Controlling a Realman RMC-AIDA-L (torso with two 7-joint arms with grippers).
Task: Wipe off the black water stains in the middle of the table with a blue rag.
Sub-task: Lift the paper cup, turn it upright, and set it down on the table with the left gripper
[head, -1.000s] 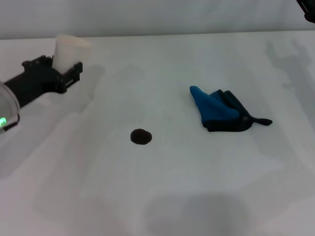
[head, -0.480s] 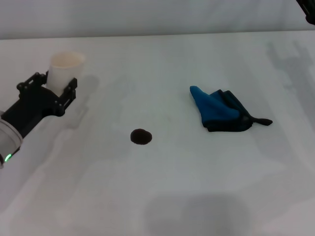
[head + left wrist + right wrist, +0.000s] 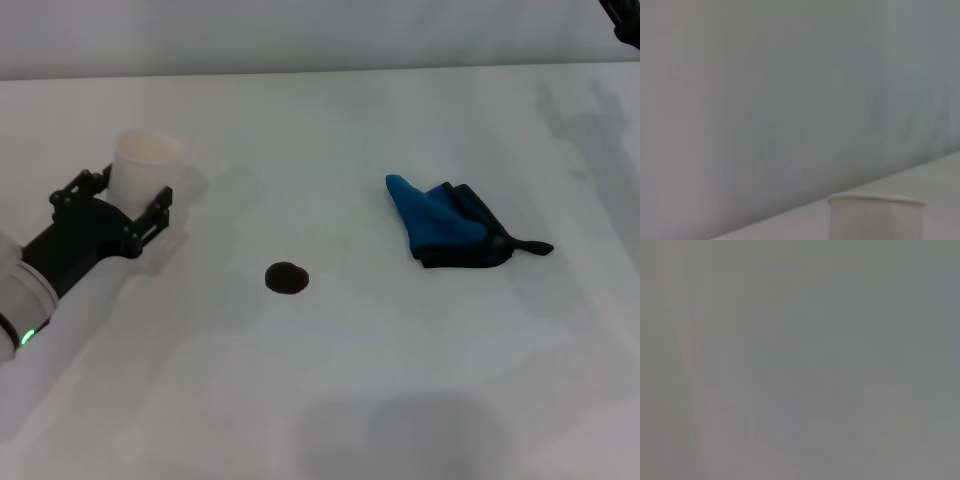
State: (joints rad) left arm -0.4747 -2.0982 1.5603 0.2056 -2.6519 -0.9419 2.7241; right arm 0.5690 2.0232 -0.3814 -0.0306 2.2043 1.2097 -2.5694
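White worktop (image 3: pixel 330 400) carries the black water stain (image 3: pixel 287 278) centrally; the blue rag (image 3: pixel 445 225) lies farther right, ungrasped. Left gripper (image 3: pixel 135 200) clasps a paper cup (image 3: pixel 143 165) near the left edge; tipping it risks spillage. Right gripper (image 3: pixel 625 18): cannot tell.

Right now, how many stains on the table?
1. The black water stain sits mid-table, between the paper cup at the left gripper and the blue rag. None other visible.
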